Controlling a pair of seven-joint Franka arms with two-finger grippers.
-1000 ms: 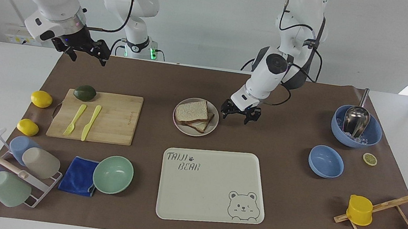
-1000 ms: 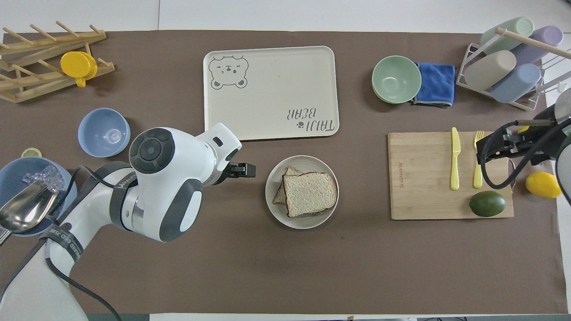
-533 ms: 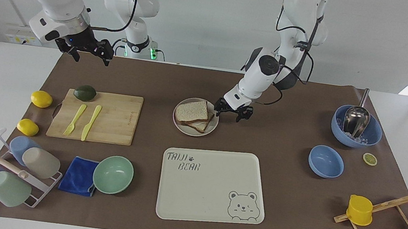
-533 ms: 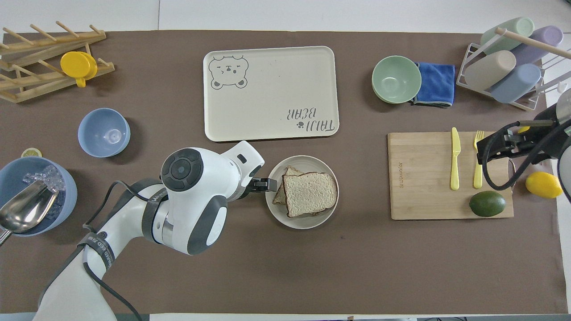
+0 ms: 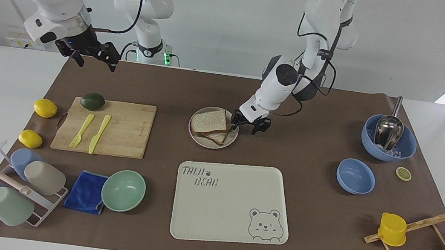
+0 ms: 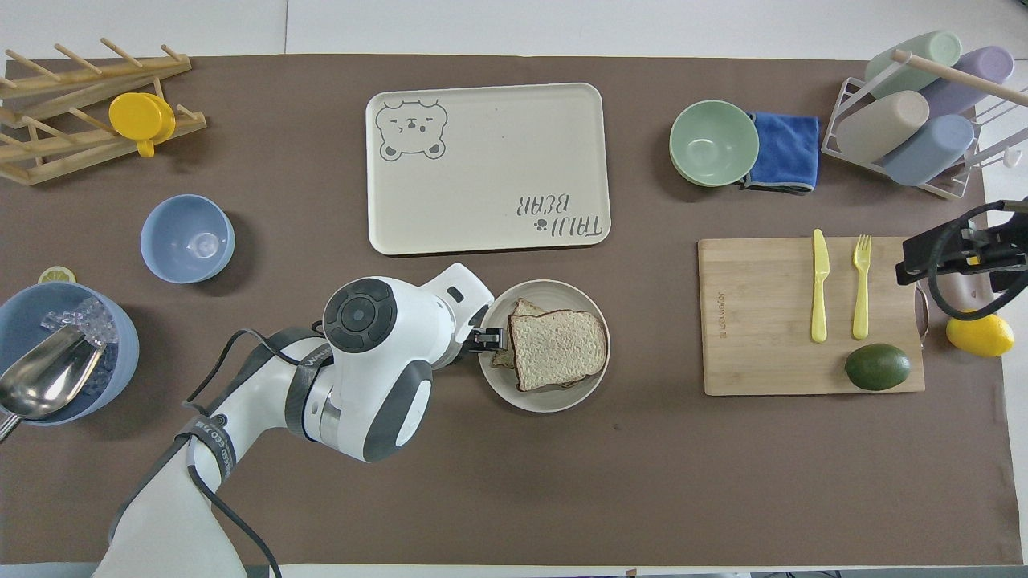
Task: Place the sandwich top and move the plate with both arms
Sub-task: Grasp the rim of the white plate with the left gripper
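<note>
Since a second ago the left gripper [image 5: 250, 124] has been brought in from the bare mat to the rim of the plate [image 5: 233, 137], at the side toward the left arm's end of the table. Its arm is bent down from the robots' edge with the wrist angled low. In the facing view the fingers are seen spread apart, one at the plate's rim and one over the mat, nothing gripped; whether the rim is actually touched can't be told. In the overhead view the left gripper [image 6: 487, 340] is mostly hidden under its own wrist, only the black tips showing over the plate's edge.

The sandwich top [image 5: 209, 120] is already lying on the stack on the plate, which sits mid-table, nearer the robots than the bear tray [image 5: 232, 203].

The right gripper [image 5: 88, 51] is held up in the air toward the corner at the right arm's end by the robots' edge, shifted only slightly. In the overhead view it [image 6: 956, 255] is seen just off the cutting board [image 6: 759, 317], near a lemon [image 6: 978, 335]. Its fingers look parted and empty.
</note>
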